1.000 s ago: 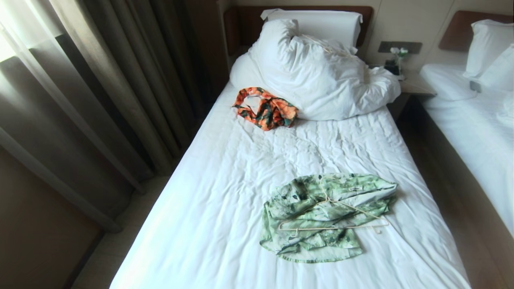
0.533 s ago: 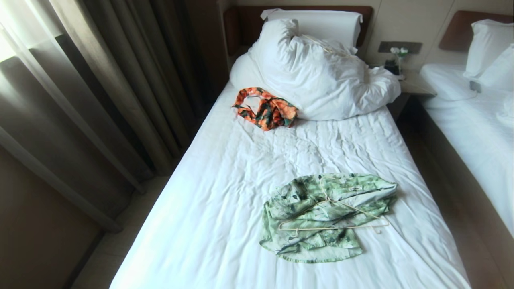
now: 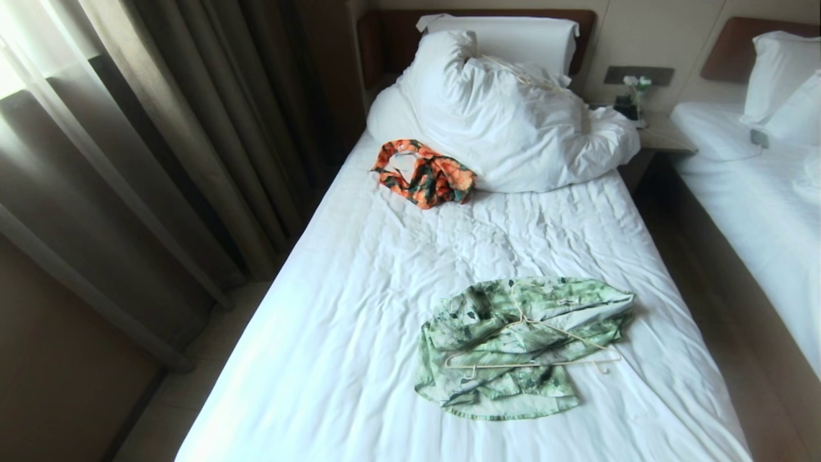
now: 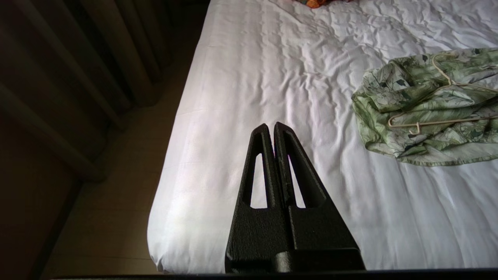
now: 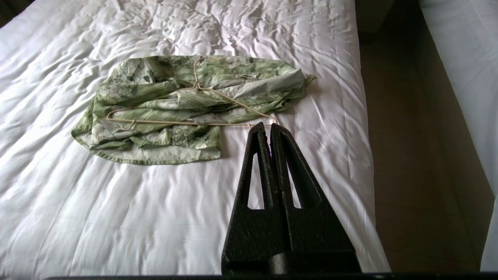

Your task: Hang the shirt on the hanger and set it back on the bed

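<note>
Start of the hanging task. One shirt, green and white, lies crumpled near the foot end of the bed, closer to its right edge. One hanger rests flat on top of the shirt, hook toward the headboard, its left arm partly under the cloth. The left gripper hangs above the bed's left edge, well apart from the shirt, fingers pressed closed and empty. The right gripper hangs above the foot end near the hanger's right corner, fingers likewise closed on nothing. One orange garment lies beside the heaped white bedding at the head end; a second bed stands at right. Likely risks: the thin wire lies flush on soft cloth, so a pinch may gather fabric with it or miss; lifting could drag the bunched shirt toward the near right edge.
</note>
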